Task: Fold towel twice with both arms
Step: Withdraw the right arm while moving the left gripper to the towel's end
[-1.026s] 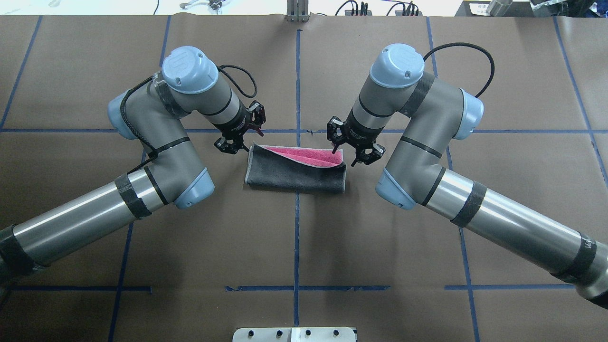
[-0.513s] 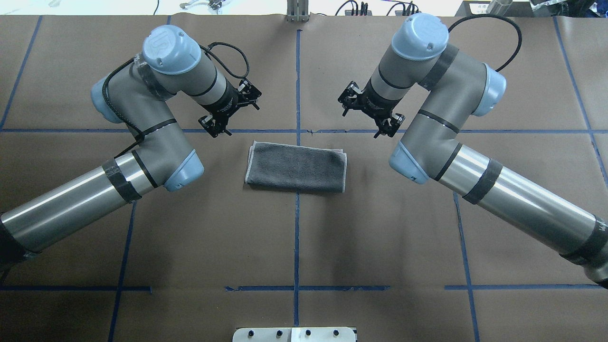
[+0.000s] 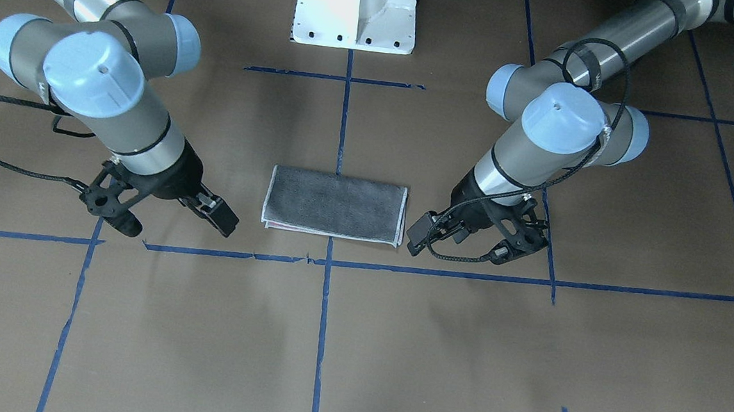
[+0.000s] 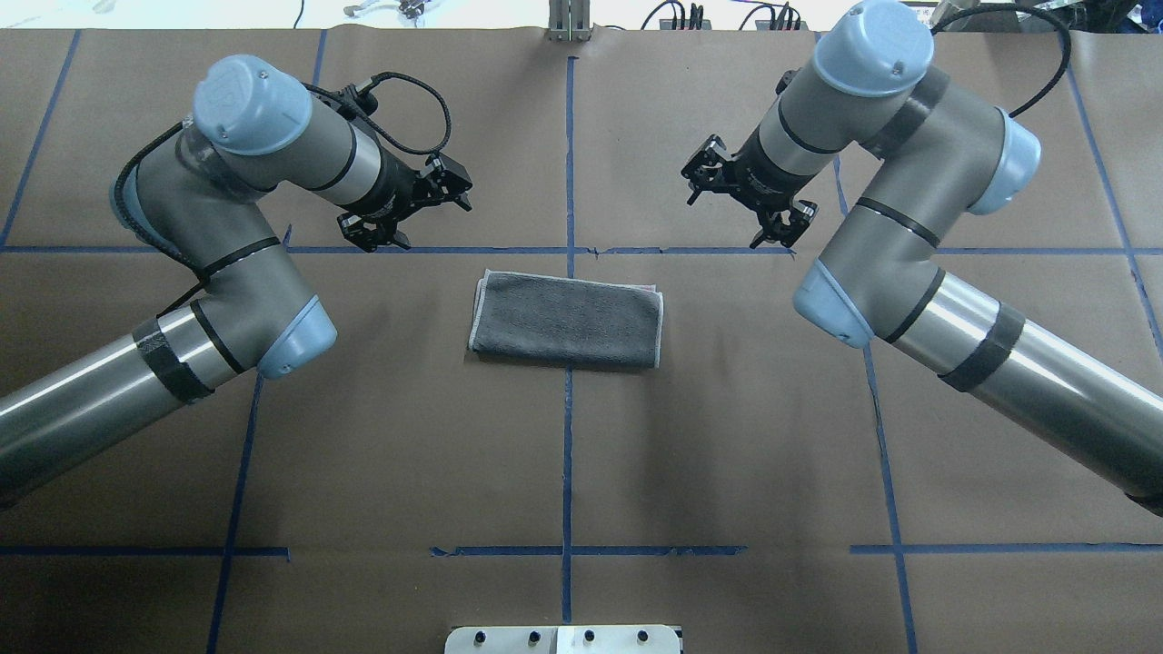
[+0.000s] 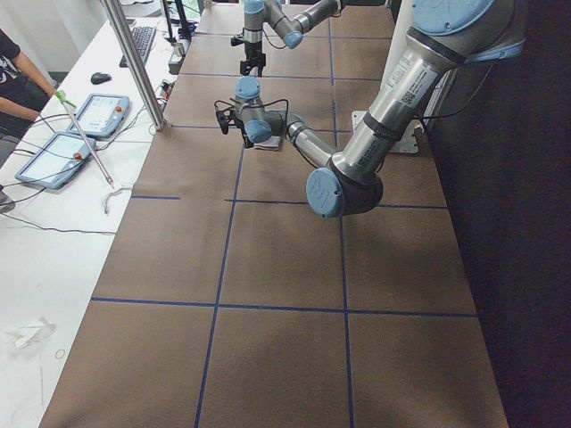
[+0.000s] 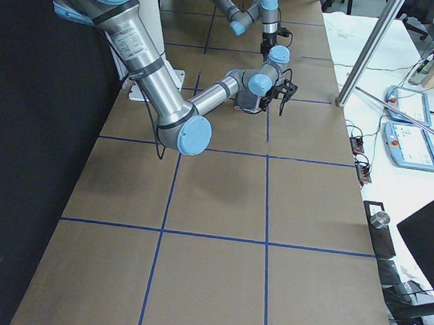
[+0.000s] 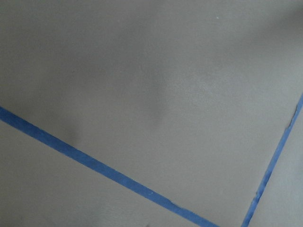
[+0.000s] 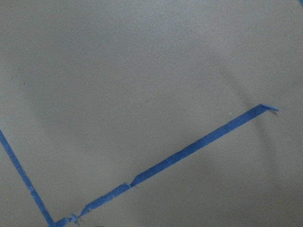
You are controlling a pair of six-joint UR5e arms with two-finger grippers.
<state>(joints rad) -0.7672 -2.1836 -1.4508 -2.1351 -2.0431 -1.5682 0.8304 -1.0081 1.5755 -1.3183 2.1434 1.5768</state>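
Brown paper (image 4: pixel 409 436) covers the table, marked into large squares by blue tape lines (image 4: pixel 568 454). A white pedestal base (image 3: pixel 357 2) stands on the centre line. Beside the table, a white bench (image 5: pixel 62 267) carries 2 tablet-like screens (image 5: pixel 103 114), a keyboard (image 5: pixel 143 40) and a mouse (image 5: pixel 101 78). An aluminium post (image 5: pixel 134 62) rises at the bench's edge. A person (image 5: pixel 16 80) in a dark top is partly in view.

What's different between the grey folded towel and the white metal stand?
The grey folded terry towel is dark and soft-looking; the white metal stand is bright and hard-looking. The towel lies flat and thin; the stand rises up from its base plate. The towel has a pale stitched edge; the stand has small dark dots along its plate. Both sit on the brown table, along the same blue tape line.
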